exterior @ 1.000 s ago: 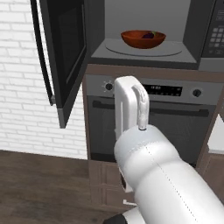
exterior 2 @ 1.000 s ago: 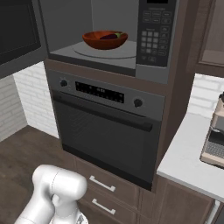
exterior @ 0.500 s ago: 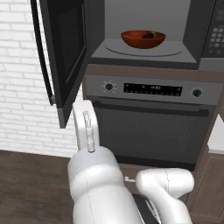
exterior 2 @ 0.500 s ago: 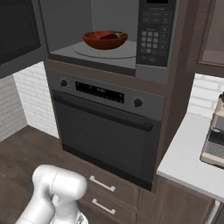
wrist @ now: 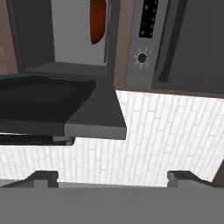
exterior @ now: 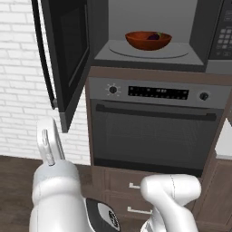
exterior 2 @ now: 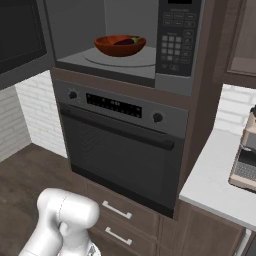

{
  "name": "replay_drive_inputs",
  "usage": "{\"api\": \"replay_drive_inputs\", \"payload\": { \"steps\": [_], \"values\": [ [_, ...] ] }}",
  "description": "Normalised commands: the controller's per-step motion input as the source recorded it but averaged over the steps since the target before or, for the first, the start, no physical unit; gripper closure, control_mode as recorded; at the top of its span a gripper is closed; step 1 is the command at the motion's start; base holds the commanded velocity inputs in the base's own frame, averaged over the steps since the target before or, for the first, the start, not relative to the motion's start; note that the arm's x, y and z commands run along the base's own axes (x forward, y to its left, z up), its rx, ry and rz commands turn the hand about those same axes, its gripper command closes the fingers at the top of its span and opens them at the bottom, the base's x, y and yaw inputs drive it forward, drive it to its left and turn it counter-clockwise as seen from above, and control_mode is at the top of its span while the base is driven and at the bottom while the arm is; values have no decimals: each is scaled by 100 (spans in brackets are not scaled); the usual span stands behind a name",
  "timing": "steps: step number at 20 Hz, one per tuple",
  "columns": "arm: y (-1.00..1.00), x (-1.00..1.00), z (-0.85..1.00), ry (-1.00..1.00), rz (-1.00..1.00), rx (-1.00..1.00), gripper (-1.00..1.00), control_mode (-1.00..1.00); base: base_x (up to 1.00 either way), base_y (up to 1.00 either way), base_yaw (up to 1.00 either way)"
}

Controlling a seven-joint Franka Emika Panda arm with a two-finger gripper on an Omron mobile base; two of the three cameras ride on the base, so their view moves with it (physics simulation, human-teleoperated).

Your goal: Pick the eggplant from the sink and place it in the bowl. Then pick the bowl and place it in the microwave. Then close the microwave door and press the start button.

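The reddish-brown bowl [exterior: 148, 41] [exterior 2: 120, 46] rests on the glass turntable inside the open microwave [exterior: 149, 54] [exterior 2: 120, 62]. The dark purple eggplant [exterior: 155, 36] [exterior 2: 129, 41] lies in the bowl. The black microwave door [exterior: 68, 59] [wrist: 57, 105] stands swung out to the left, its long bar handle [exterior: 43, 54] on the outer edge. In the hand view my gripper [wrist: 113, 178] is open with nothing between its fingertips [wrist: 43, 177], close below the door's edge, and the bowl [wrist: 97, 19] is a red sliver beyond it. The keypad panel [exterior 2: 172, 45] is to the right of the cavity.
Under the microwave is the larger oven [exterior: 154, 131] [exterior 2: 120, 145] with knobs and a horizontal bar handle. A white brick wall [exterior: 22, 99] [wrist: 153, 140] runs on the left. At the right a light counter [exterior 2: 215, 185] carries a coffee machine [exterior 2: 245, 160]. Drawers [exterior 2: 117, 210] sit below the oven.
The arm has swung from in front of the oven to the left and lower, toward the open door. The bowl, the eggplant and the door have not moved. The gripper stays open.
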Motion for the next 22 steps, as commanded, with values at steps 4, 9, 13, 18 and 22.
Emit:
{"api": "replay_drive_inputs", "payload": {
  "steps": [4,9,13,18,22],
  "values": [
    [51,67,-31,0,-1,0,-100,-100,0,0,0],
    [73,63,-28,-4,-13,-5,-100,-100,0,0,0],
    [71,74,-25,-1,-15,-1,-100,-100,0,0,0],
    [56,67,-9,-1,-14,0,-100,-100,0,0,0],
    [14,38,0,-7,-15,0,-100,-100,0,0,0]
  ]
}}
